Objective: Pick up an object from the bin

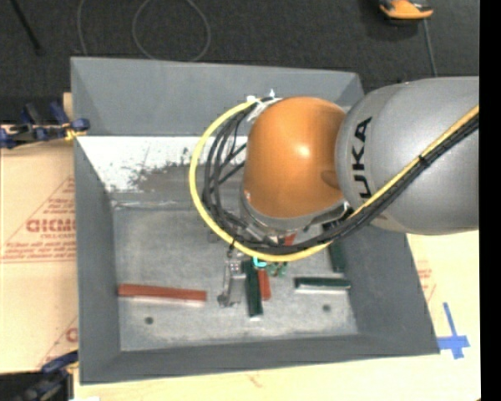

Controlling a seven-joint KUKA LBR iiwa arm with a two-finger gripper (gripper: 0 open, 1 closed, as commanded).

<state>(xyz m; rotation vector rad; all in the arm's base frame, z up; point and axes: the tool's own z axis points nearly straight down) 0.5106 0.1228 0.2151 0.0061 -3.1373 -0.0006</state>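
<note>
Okay, you're looking at the gripper (233, 288) hanging low over the near middle of the bin (100, 224), under the orange wrist cover (292, 157). You can't tell whether it's spread or pinching anything, since the cover is hiding most of it. Just right of it, a dark green bar (255, 297) and a short red piece (265, 287) are lying side by side. A green-and-white bar (321, 285) is sitting further right. A long red-brown bar (161, 293) is lying well apart on the left.
</note>
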